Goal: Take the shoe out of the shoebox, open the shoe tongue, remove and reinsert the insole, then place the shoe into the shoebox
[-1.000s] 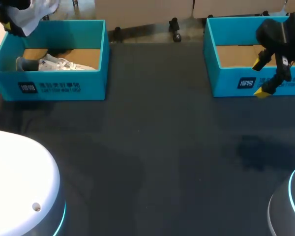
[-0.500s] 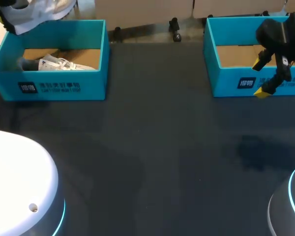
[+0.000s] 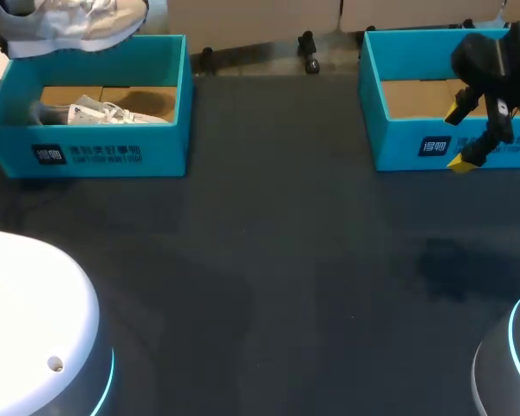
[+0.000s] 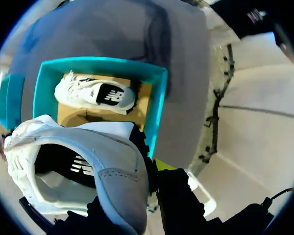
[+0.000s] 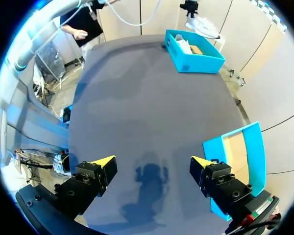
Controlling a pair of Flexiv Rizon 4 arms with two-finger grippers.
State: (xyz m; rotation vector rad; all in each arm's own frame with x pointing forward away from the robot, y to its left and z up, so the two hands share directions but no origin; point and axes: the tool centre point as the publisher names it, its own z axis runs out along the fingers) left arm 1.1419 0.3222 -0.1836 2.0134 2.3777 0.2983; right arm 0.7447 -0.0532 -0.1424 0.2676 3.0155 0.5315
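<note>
Head view: at upper left, the left gripper (image 4: 143,204) clamps a shoe (image 3: 74,22) above a box (image 3: 95,156) holding a second shoe (image 3: 104,113); at right, the right gripper (image 3: 466,134) hangs spread wide.

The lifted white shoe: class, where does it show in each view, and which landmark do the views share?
Head view: lifted shoe above the left shoebox, at its back wall.
Left wrist view: shoe close up, over that shoebox.
Right wrist view: shoe tiny, over the far shoebox.
Shared landmark: that shoebox.
</note>
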